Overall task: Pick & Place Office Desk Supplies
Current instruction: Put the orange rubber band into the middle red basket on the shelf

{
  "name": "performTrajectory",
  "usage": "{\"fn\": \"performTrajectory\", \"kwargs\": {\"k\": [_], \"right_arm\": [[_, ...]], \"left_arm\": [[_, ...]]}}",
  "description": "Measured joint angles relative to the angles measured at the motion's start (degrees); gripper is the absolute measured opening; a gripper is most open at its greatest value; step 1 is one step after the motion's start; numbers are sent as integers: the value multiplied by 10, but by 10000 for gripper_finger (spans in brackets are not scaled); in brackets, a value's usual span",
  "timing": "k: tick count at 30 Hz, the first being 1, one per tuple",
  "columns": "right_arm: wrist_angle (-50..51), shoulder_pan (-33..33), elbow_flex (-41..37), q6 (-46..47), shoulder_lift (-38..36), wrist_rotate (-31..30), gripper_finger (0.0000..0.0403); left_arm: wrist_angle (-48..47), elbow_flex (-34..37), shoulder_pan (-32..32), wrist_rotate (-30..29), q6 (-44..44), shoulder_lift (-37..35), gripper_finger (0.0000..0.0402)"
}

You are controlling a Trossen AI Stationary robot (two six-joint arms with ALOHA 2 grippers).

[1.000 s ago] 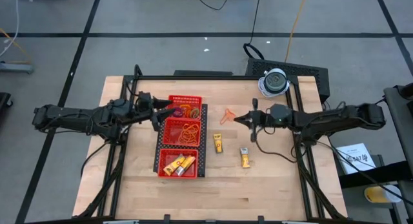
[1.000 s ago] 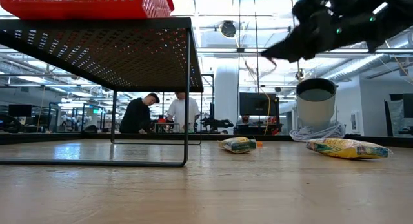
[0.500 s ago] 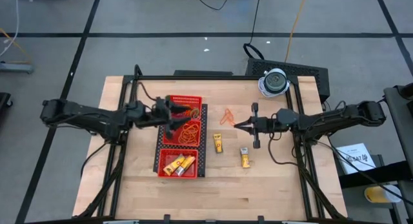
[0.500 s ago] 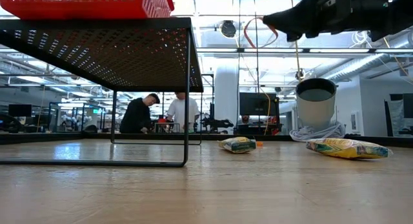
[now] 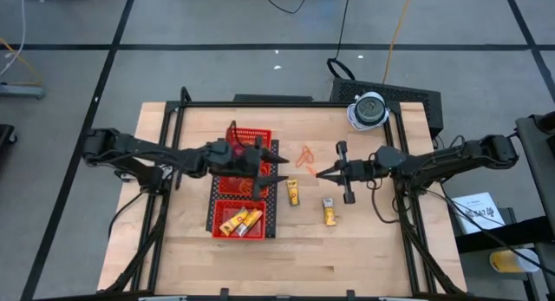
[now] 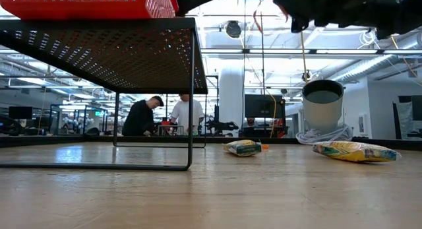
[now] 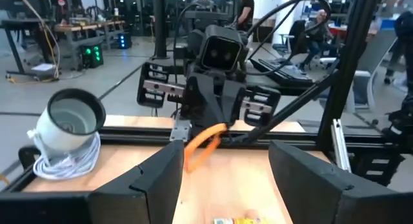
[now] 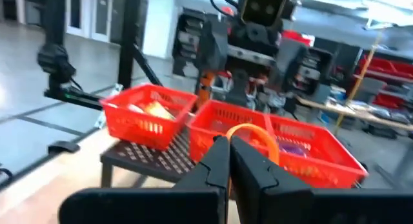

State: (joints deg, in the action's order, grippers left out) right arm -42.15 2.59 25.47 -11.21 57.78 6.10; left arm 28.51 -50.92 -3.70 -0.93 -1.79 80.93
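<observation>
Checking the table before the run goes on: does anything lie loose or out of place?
Two yellow packets and some orange rubber bands lie on the bare table, outside the red tray. The right gripper holds an orange rubber band in the air.

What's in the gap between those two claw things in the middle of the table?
In the high view, only orange rubber bands, one held up by the shut right tool toward the open left tool, the others loose on the table.

Grey tiled floor [image 5: 173, 67], bright ceiling lights, two people [image 6: 165, 115] at distant desks

A red mesh tray [image 5: 227, 197] on a black stand is seen left of the surface's [image 5: 347, 249] centre, a white-grey dome [image 5: 368, 109] at two o'clock.
</observation>
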Motion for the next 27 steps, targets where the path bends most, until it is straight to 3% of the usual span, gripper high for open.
{"fn": "performTrajectory", "kwargs": {"k": [10,27], "right_arm": [[-62,22,1,0,13,16,0],[-338,28,1,41,185,17,0]], "left_arm": [[0,-63,-9,0,41,89,237],[-4,-67,-8,-26,44,91,237]]}}
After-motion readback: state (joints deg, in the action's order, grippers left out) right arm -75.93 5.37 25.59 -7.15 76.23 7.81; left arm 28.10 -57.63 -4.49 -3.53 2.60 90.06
